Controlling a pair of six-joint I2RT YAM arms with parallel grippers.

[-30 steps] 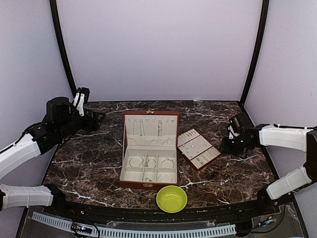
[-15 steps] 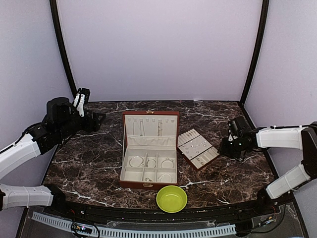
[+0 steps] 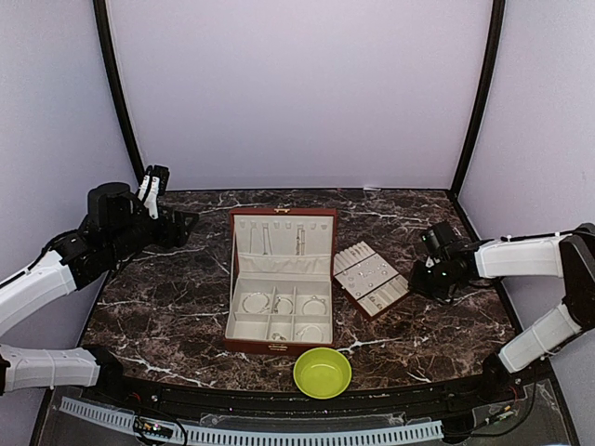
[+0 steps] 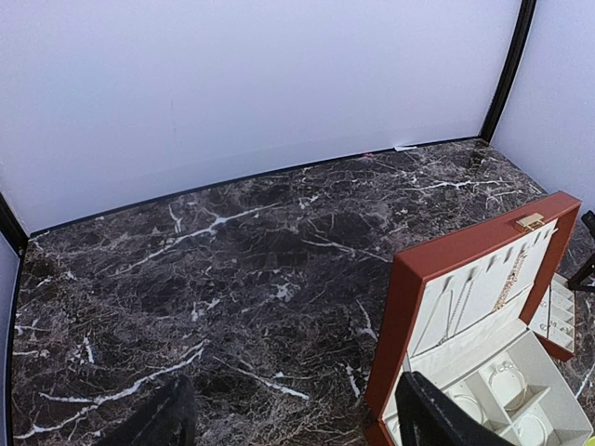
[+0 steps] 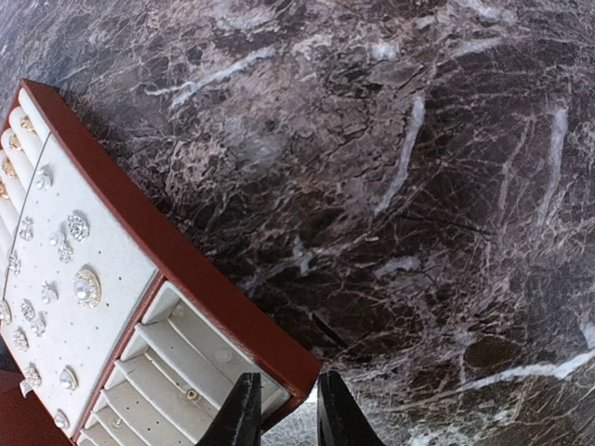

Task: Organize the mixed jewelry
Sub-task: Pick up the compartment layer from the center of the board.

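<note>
Red-brown corner of the jewelry tray point(image 5: 186, 268) sits between the narrow jaws of my right gripper point(image 5: 286, 388), grip uncertain; next I should pinch firmly and reposition it.

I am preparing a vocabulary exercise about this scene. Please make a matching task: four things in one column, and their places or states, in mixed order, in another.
1 jewelry box
2 green bowl
3 tray
4 left gripper

a beside the box, on its right
b jaws wide open
c lid raised
d in front of the box, nearest the robot

Pairs: 1-c; 2-d; 3-a; 4-b
</note>
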